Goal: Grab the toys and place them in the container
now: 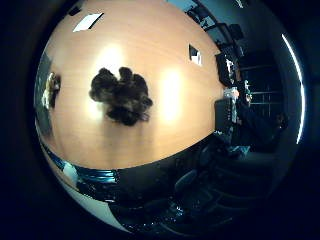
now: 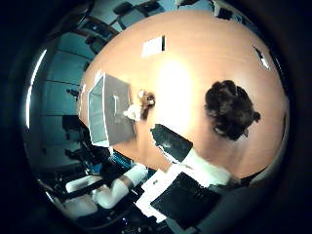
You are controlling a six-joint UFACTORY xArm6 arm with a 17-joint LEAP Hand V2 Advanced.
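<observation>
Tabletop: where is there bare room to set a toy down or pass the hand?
The wooden table is bare between the dark plush toy and the small toy beside the grey container. More bare wood lies around the plush toy toward the white paper. It is crowded at the container, where the small toy sits right beside its wall.

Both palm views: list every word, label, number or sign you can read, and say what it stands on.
None can be read.
White sheets on the wooden table: any print is too small to tell.
Grey container: no marking shows.
Dark furry toy: no tag shows.
Small toy beside the container: no lettering shows.
</observation>
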